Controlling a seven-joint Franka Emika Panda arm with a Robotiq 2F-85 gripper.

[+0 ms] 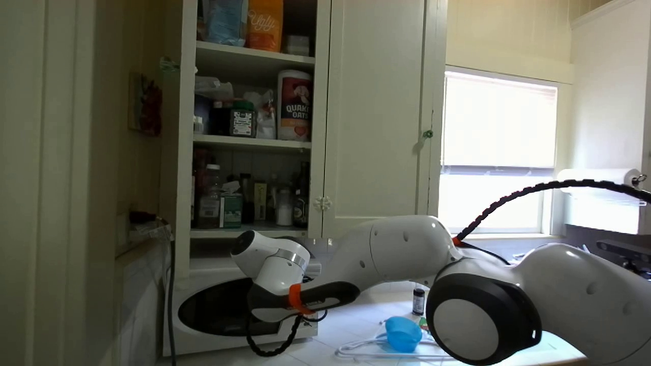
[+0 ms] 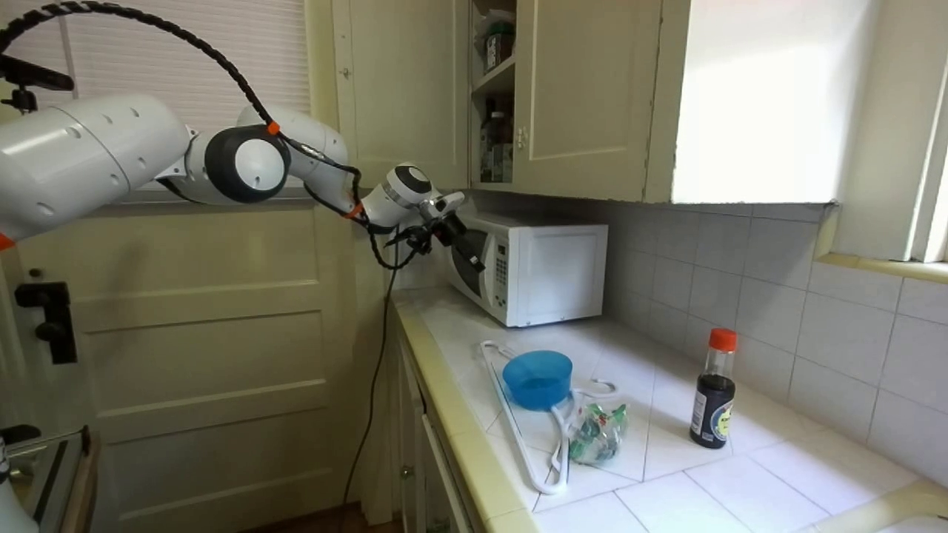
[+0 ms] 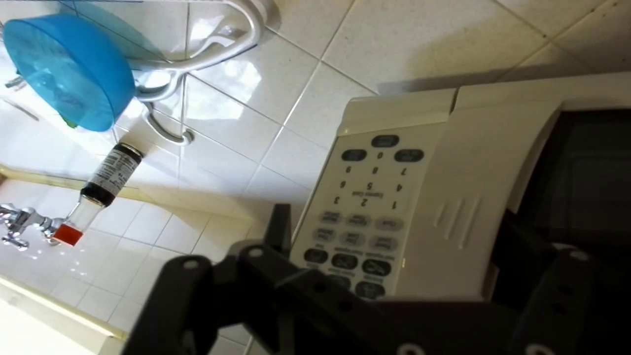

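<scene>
My gripper [image 3: 394, 222] stands open in front of the white microwave [image 3: 443, 197], its fingers spread wide with nothing held between them. The keypad [image 3: 369, 197] and door handle area show in the gap, upside down in the wrist view. Whether a fingertip touches the microwave I cannot tell. In an exterior view the gripper [image 2: 470, 255] is by the front of the microwave [image 2: 559, 270]; elsewhere the arm hides it. A blue bowl [image 2: 537, 381] sits on a white hanger [image 2: 511, 422] on the counter. Beside them lies a crumpled green-and-clear plastic bag [image 2: 598, 435].
A dark bottle with a red cap [image 2: 712, 411] stands near the tiled wall [image 2: 748, 289]. Above the microwave hangs a cabinet [image 1: 376, 112] with open shelves holding food packages, including an oats canister [image 1: 295, 107]. A black cable [image 2: 370, 414] hangs beside the counter edge.
</scene>
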